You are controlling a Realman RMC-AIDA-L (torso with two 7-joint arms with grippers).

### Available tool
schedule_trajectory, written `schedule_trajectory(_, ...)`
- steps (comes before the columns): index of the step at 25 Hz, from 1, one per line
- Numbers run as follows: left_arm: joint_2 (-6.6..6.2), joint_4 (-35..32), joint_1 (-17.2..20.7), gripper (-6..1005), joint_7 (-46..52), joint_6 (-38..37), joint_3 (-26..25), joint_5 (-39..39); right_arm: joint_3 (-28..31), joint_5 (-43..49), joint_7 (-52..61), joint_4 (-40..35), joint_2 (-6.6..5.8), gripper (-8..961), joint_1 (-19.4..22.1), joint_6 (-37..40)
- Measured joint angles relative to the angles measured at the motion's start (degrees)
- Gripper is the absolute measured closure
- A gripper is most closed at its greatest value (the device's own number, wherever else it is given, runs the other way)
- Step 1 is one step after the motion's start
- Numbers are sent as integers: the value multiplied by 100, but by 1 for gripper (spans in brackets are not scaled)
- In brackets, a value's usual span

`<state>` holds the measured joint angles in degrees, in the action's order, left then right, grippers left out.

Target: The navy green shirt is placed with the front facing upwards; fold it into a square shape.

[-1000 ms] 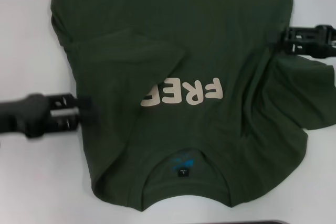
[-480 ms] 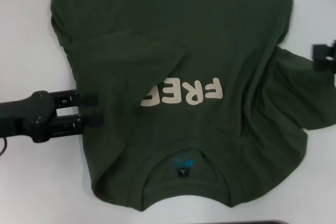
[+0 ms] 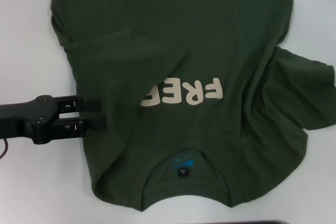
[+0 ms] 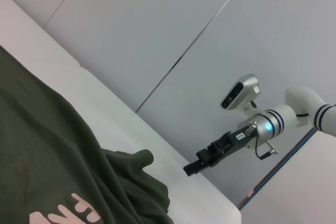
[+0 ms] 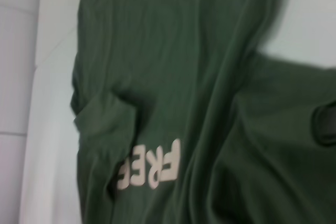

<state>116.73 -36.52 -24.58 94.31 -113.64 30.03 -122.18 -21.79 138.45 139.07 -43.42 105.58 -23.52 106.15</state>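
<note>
The navy green shirt lies front up on the white table, with its collar at the near edge. Its left sleeve is folded inward and covers part of the cream lettering. Its right sleeve lies spread out to the right. My left gripper is open and raised at the shirt's left edge, its fingertips over the fabric. My right gripper is out of the head view. It shows only far off in the left wrist view, raised beyond the table's right side. The shirt also shows in the right wrist view.
Bare white table surface lies left of the shirt and at the far right. A dark strip shows at the near edge of the head view. A pale wall stands behind the table in the left wrist view.
My left gripper has stayed at the shirt's left edge. My right gripper has drawn back to the right, out of the head view.
</note>
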Motion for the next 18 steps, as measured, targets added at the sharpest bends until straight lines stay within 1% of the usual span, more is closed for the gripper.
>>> schedule_trajectory(4, 24, 11, -10, 311, 3, -50, -12, 29, 359, -28, -121, -110, 5, 259, 15, -329)
schedule_trajectory(6, 33, 12, -18, 311, 3, -62, -24, 31, 418, -31, -134, -118, 0, 259, 11, -577)
schedule_trajectory(11, 50, 14, -65, 311, 5, -71, -45, 36, 346, -16, -81, -108, -4, 258, -38, -997)
schedule_trajectory(18, 60, 14, -77, 310, 8, -54, -74, 63, 223, -4, 93, 124, 65, 257, -248, -1255)
